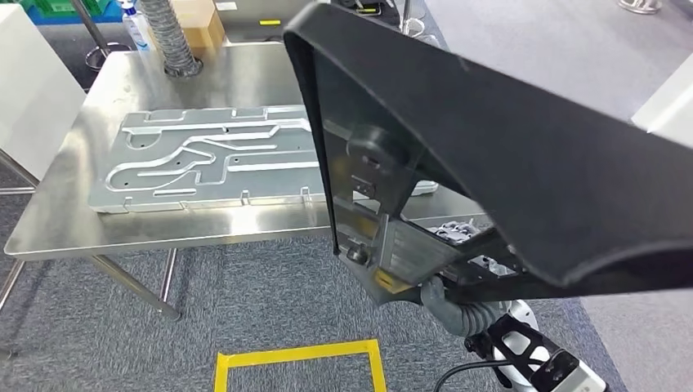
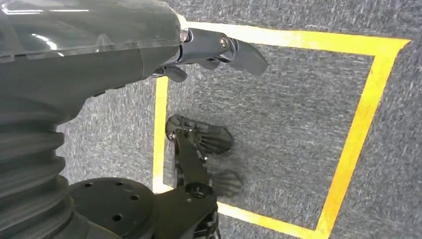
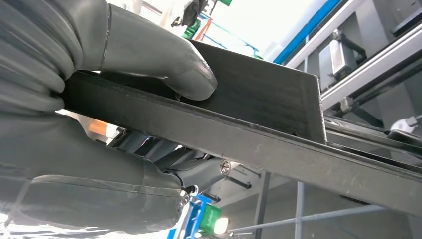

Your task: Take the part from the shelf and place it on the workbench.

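Right hand [image 3: 99, 99] grips the black part [image 1: 507, 155] with thumb on one face and fingers under it, holding it tilted near the right end of the workbench [image 1: 73, 229], while left hand [image 2: 214, 50] hangs spread over the floor.

Black part [image 1: 523, 155], silver workbench [image 1: 73, 220], yellow floor tape [image 1: 298, 355].

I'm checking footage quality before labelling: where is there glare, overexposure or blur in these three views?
Head view: ceiling lights glare off the steel workbench, and the close black part is slightly soft. Right wrist view: the background behind the right hand is blown out white. Left wrist view: evenly lit, with reflections on the left hand cover.
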